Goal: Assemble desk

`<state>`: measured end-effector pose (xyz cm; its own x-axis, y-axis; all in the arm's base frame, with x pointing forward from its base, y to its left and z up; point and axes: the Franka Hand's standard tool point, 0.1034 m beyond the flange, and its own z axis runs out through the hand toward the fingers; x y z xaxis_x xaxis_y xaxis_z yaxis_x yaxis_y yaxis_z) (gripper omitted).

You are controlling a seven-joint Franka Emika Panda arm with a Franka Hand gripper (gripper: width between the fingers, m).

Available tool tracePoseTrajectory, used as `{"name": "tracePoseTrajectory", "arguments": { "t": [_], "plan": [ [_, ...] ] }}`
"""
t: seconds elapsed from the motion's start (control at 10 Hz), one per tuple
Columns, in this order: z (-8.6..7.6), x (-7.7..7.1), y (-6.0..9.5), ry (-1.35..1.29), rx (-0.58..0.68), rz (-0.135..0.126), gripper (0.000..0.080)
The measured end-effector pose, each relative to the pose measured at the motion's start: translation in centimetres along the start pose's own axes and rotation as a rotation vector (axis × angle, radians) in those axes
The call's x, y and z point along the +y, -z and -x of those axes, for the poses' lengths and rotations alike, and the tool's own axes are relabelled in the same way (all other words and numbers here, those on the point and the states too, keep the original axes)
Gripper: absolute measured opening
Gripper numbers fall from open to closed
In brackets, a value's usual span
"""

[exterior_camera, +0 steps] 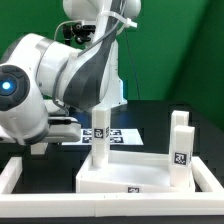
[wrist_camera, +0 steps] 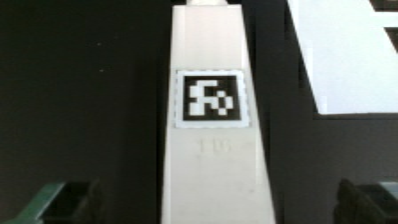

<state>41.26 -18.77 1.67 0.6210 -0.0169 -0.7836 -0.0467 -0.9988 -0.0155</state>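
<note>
fingers (wrist_camera: 54, 203) of the gripper (wrist_camera: 210, 205) stand wide on both sides of a tagged white leg (wrist_camera: 214, 100), not touching; it lies flat on the desk top (exterior_camera: 120, 180). we judge we close centred and straight.

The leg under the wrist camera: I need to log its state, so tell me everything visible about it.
The leg is a long, square-sided white bar, plastic by its look, with one black-and-white square tag on the face shown. In the exterior view it lies flat on the desk top, below the arm. The dark fingers flank it with gaps, not touching.
</note>
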Motion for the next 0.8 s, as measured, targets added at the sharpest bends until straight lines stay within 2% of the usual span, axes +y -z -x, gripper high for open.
{"name": "tracePoseTrajectory", "arguments": {
  "t": [0.1,0.2,0.3,0.4,0.8],
  "plan": [
    [0.0,0.0,0.0,0.0,0.0,0.0,0.0602],
    [0.0,0.01,0.0,0.0,0.0,0.0,0.0422],
    [0.01,0.01,0.0,0.0,0.0,0.0,0.0422],
    [0.01,0.01,0.0,0.0,0.0,0.0,0.0286],
    [0.01,0.02,0.0,0.0,0.0,0.0,0.0287]
  ]
}}
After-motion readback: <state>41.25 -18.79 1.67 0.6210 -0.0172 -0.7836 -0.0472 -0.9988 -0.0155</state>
